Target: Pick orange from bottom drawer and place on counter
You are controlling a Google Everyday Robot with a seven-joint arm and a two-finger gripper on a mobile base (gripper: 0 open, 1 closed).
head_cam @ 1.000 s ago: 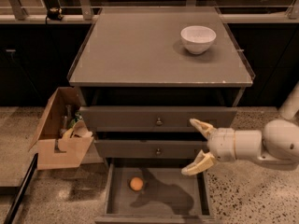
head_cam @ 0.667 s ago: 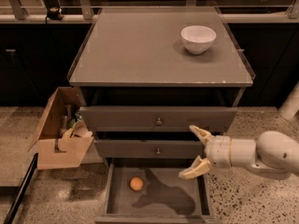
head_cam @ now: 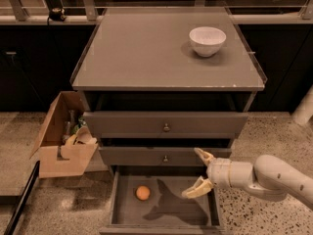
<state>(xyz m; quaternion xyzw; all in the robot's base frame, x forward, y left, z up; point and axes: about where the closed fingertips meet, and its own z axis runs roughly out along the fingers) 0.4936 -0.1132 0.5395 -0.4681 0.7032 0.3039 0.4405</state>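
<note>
The orange (head_cam: pixel 143 193) lies on the floor of the pulled-out bottom drawer (head_cam: pixel 127 217), left of its middle. My gripper (head_cam: pixel 198 175) hangs over the right part of the drawer, in front of the middle drawer, with its two fingers spread open and empty. It is to the right of the orange and above it, apart from it. The counter (head_cam: pixel 142 48) is the flat top of the cabinet above.
A white bowl (head_cam: pixel 207 40) stands at the counter's back right. Two upper drawers with metal knobs (head_cam: pixel 166 127) are closed. An open cardboard box (head_cam: pixel 63 136) with items sits on the floor left of the cabinet. A dark bar (head_cam: pixel 19 199) leans at the lower left.
My gripper and arm have moved left and down toward the open bottom drawer. The fingers stay open. The orange has not moved.
</note>
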